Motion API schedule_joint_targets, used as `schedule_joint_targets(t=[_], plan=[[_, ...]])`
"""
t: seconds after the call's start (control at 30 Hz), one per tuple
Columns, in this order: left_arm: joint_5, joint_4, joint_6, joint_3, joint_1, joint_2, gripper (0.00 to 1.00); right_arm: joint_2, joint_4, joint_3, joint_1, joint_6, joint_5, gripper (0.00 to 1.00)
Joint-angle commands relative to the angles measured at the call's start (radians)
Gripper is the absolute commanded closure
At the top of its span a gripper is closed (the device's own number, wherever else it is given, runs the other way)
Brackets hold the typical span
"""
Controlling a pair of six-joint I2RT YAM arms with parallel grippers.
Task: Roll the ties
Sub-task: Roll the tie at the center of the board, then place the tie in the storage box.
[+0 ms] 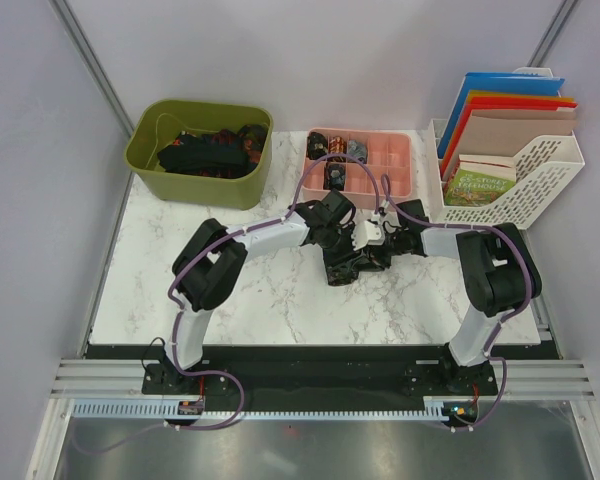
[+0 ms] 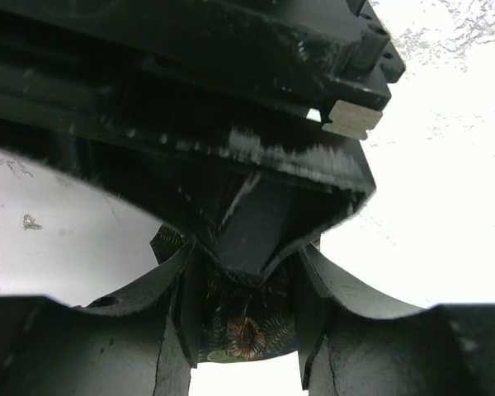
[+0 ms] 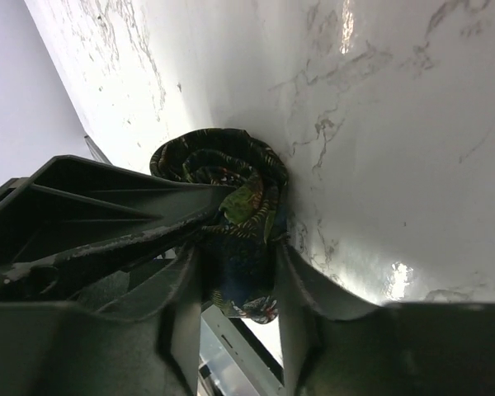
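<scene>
Top view. Near the middle of the marble table (image 1: pixel 230 300), left gripper (image 1: pixel 332 228) and right gripper (image 1: pixel 377 238) tip to tip, touching or very nearly so. Just under them, 1 dark bunched tie (image 1: pixel 352 266) on the marble. Too small from here to tell either grip. Back left, green bin (image 1: pixel 145 160) with loose ties (image 1: pixel 205 155) heaped inside. Back centre, pink tray (image 1: pixel 395 160) of small cells, with at least 2 rolls (image 1: pixel 336 176) in the left cells. Back right, white rack (image 1: pixel 540 175) with coloured folders (image 1: pixel 500 100) and 1 book (image 1: pixel 480 180).

Left wrist view. 2 fingers (image 2: pixel 132 330) rising from the bottom edge, clenched on a patterned fold of the tie (image 2: pixel 246 334). Fabric touching both inner faces. Directly above the fold, black hardware filling the upper half, with a wedge-shaped part dipping into the gap between the fingers. Bright marble to either side.

Right wrist view. 2 fingers (image 3: pixel 313 289) clamped on a flat stretch of the same tie (image 3: pixel 239 272), fabric filling the gap from face to face. Just past the fingertips, the rest wound into a loose coil (image 3: pixel 219 161) lying on the marble, spiral end toward the camera. From the left, a black finger of the other arm reaching in, touching the coil.
</scene>
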Motion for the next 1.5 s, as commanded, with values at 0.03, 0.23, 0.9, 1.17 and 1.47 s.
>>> schedule_joint_targets(t=[0.03,0.23,0.9,1.17,1.47], plan=[[-0.051,-0.065,0.034,-0.037,0.003,0.086,0.82,0.017,0.017,-0.021,0.016,-0.048,0.135,0.78],[-0.045,-0.065,0.028,-0.040,0.007,0.073,0.72,-0.004,0.021,-0.014,0.016,-0.048,0.127,1.00],[0.127,-0.052,-0.137,-0.129,0.132,-0.351,0.00,-0.153,-0.042,0.041,0.013,-0.002,0.210,1.00],[0.075,-0.058,-0.212,-0.198,0.158,-0.462,0.00,-0.225,-0.117,0.164,0.005,-0.037,0.268,1.00],[0.084,-0.067,-0.295,-0.255,0.214,-0.542,0.00,-0.218,-0.296,0.524,-0.001,-0.217,0.688,1.00]])
